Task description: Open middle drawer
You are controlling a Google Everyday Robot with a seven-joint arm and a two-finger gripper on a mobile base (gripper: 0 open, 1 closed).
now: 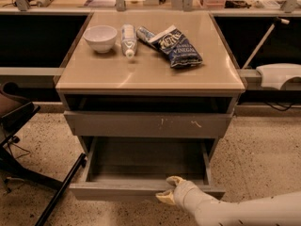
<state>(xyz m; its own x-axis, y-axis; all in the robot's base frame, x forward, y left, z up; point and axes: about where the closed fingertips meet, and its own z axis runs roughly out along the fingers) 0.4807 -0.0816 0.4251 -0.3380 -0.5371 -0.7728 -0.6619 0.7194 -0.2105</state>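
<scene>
The white arm (244,212) stretched low from the 4 o'clock corner toward 10 o'clock, its gripper (169,189) pinching the front lip of the middle drawer (117,191), which stood pulled out at the 6 o'clock side of the cabinet (150,74), below the scratched drawer front (141,124)

Bowl (100,36); tube (128,40); chip bag (175,46)

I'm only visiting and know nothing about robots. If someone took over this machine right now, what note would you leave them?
Gripper: low, at the front edge of the middle drawer, right of its centre.
Middle drawer: pulled well out, with its grey interior in view. The scratched drawer front above it is closed.
Done: the drawer looks open.
Left: probably only backing the arm away. Check first whether it needs a further pull.
</scene>
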